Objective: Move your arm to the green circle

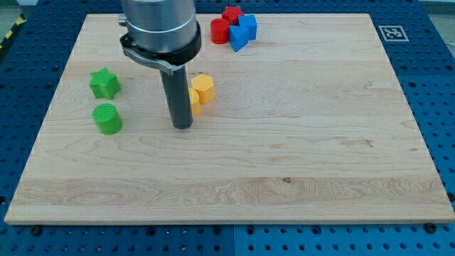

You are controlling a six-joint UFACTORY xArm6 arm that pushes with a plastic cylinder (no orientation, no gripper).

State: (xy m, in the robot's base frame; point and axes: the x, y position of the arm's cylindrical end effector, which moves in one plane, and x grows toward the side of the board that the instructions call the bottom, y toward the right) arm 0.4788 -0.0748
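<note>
— Where does your rod stand?

— My tip (183, 126) rests on the pale wooden board (298, 163), just below two yellow blocks (199, 91), partly hidden behind the rod. I carry no pincer, only this dark rod.

— And the green circle?

— The green round block (107, 118) sits toward the view's left, well apart from my tip, below a green star block (104, 83). Red and blue blocks (233, 28) cluster at the view's top.

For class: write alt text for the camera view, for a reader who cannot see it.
My tip rests on a wooden board, to the view's right of the green circle and apart from it, with yellow blocks just beside the rod. A green star sits above the circle; red blocks and blue blocks cluster at the view's top.
</note>
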